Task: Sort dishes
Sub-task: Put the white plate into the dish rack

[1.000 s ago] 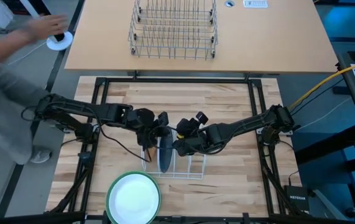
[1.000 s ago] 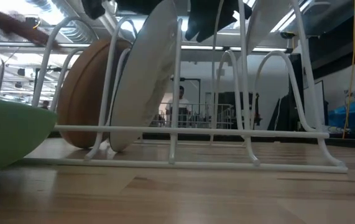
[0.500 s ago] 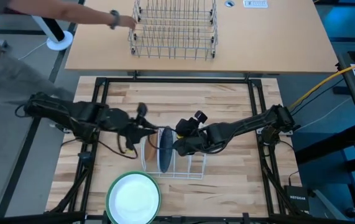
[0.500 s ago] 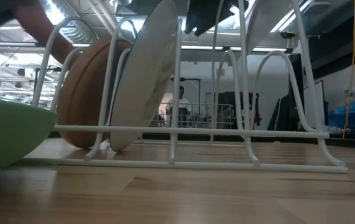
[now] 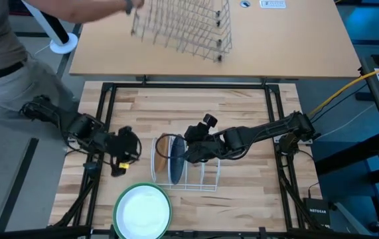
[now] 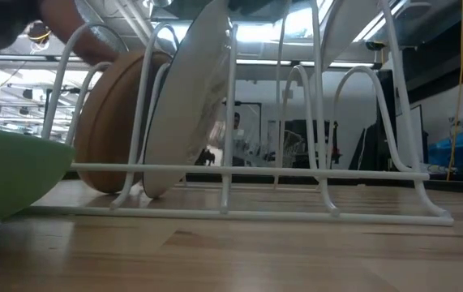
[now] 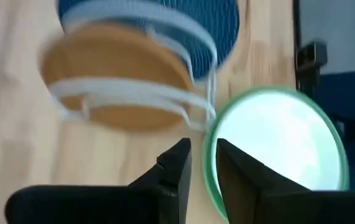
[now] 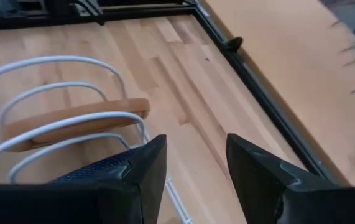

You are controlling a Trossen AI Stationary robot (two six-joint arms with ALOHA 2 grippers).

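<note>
The white wire rack (image 5: 184, 171) stands mid-table with two dishes on edge in its slots: the tan-brown plate (image 5: 164, 147) (image 7: 121, 81) and the dark blue plate (image 5: 174, 162) (image 7: 165, 18), each leaning on the wire hoops (image 6: 231, 97). Near the table's front edge the white plate (image 5: 143, 212) lies in the green plate (image 7: 334, 140). My left gripper (image 5: 128, 147) (image 7: 203, 163) hangs left of the rack, fingers a little apart and empty. My right gripper (image 5: 189, 150) (image 8: 196, 168) hovers open over the rack's top, nothing between its fingers.
On the far tan table a person (image 5: 16, 40) holds the grey wire basket (image 5: 179, 26) tilted. Black frame rails (image 5: 189, 85) border the wooden work surface. Bare wood lies right of the rack and behind it.
My left gripper has drawn back from the rack toward the table's left edge, rolling about its own axis as it went. My right gripper has risen a little above the rack. The person has reached the grey basket and tipped it up. The plates in the rack have stayed put.
</note>
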